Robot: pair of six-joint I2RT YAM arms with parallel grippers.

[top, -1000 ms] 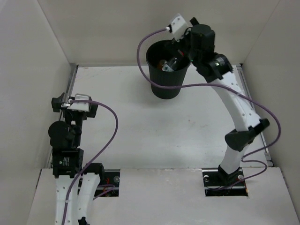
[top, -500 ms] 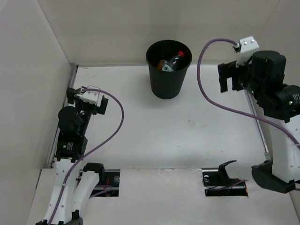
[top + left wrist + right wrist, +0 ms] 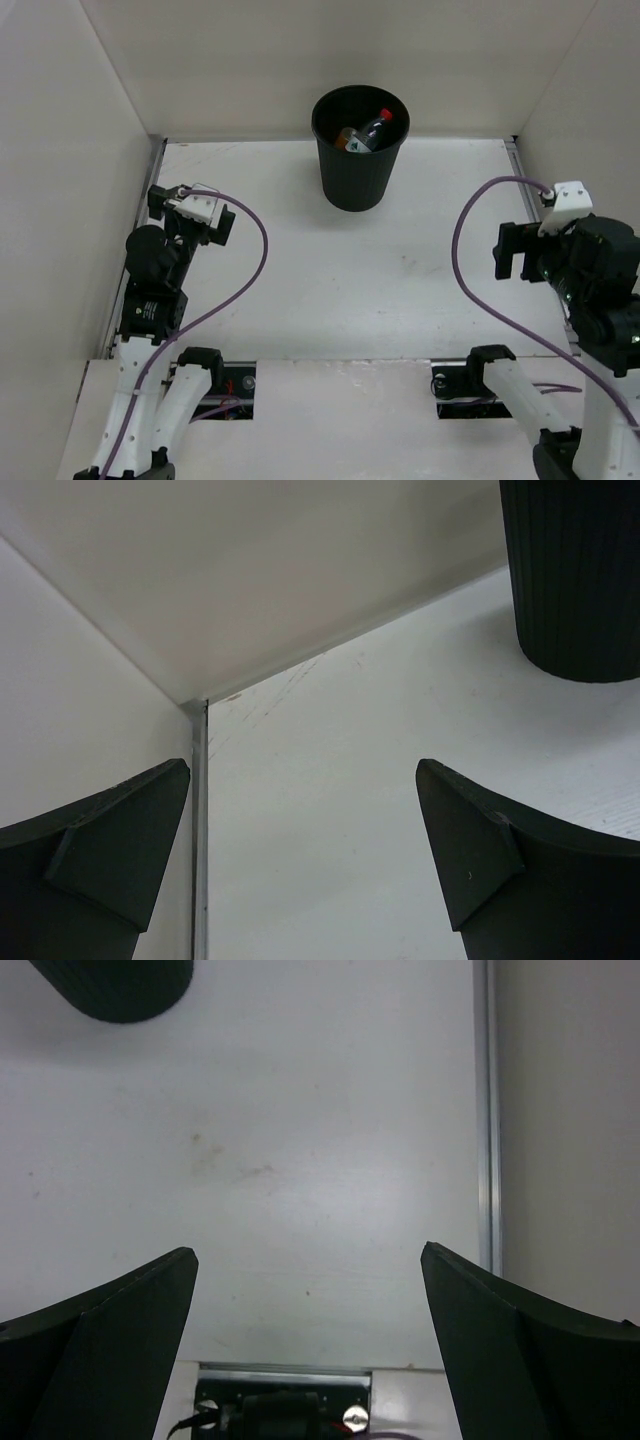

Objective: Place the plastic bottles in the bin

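The black bin [image 3: 358, 175] stands at the far middle of the table. Inside it lie plastic bottles: a clear one with a red cap [image 3: 377, 123] and an orange one [image 3: 347, 139] beside it. My left gripper [image 3: 190, 210] hovers at the left side, open and holding nothing, facing the far-left corner. In the left wrist view the left gripper [image 3: 303, 860] has bare table between its fingers and the bin [image 3: 575, 580] at upper right. My right gripper [image 3: 520, 252] hangs open and empty at the right, well short of the bin. Under the right gripper [image 3: 308, 1340] is bare table, with the bin [image 3: 120, 985] at top left.
White walls close in the table on the left, back and right. A metal rail [image 3: 155, 165] runs along the left edge and another rail [image 3: 487, 1110] along the right. Purple cables [image 3: 255, 255] loop from both wrists. The right arm's base plate [image 3: 285, 1405] sits at the near edge.
My right arm has swung away from above the bin, back and down to the near right, gripper open throughout. The left arm has shifted a little toward the middle.
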